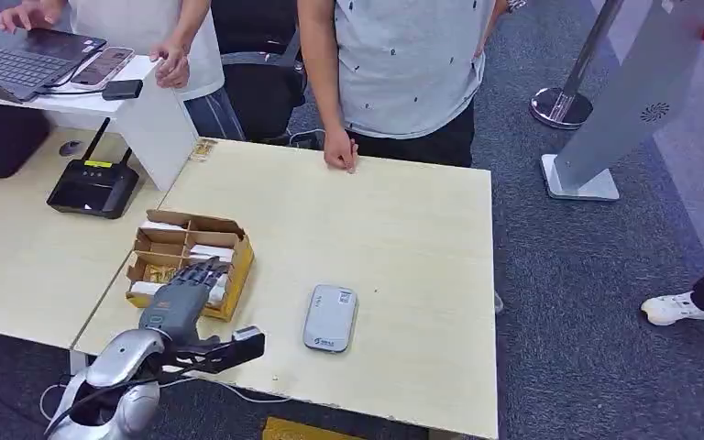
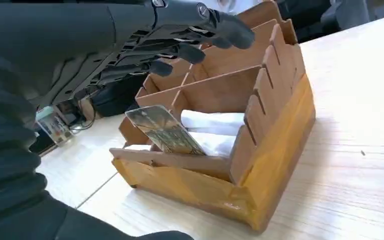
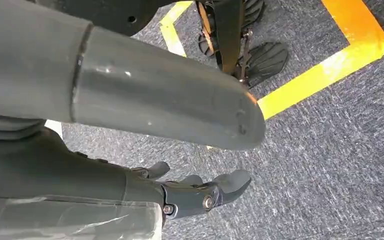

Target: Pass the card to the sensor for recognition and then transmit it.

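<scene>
Reaching in from the near left, the robot's left hand [image 1: 183, 298] is hovering over a brown cardboard box [image 1: 238, 261] on the pale tabletop [image 1: 403, 229], its fingers [image 2: 190, 50] spread wide and holding nothing. Inside a near compartment, a card [image 2: 162, 130] is leaning tilted beside white padding [image 2: 212, 122]. Right of the box, a grey sensor [image 1: 330, 317] is lying flat. Down by the carpet, the right hand [image 3: 200, 192] is hanging loosely open. At the far edge, a person's hand [image 1: 340, 151] is touching the tabletop.
</scene>
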Tool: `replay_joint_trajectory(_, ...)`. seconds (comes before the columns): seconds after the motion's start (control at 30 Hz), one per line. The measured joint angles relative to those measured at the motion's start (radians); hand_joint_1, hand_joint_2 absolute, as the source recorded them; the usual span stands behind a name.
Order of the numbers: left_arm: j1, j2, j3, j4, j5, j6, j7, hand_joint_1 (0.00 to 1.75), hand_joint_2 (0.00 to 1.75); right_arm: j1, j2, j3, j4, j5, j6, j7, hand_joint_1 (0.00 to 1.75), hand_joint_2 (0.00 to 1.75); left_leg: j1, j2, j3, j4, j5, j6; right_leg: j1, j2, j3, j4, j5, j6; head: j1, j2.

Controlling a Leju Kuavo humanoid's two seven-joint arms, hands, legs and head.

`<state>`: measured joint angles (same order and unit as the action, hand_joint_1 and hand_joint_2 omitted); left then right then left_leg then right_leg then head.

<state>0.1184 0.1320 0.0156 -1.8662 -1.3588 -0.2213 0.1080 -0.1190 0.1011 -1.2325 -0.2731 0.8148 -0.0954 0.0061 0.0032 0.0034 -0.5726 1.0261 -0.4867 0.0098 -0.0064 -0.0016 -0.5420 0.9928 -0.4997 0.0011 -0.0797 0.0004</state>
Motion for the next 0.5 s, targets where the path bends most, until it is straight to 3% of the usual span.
replay_joint_trajectory(0.5, 0.008, 0.007, 0.0, -0.031, -0.039, 0.002, 0.021, 0.0, 1.75, 0.0, 0.0, 0.0, 0.0, -0.009, -0.007, 0.003, 0.0, 0.0, 0.0, 0.0, 0.0, 0.0, 0.0, 0.0, 0.0, 0.0, 0.0, 0.0, 0.0, 0.0, 0.0, 0.0)
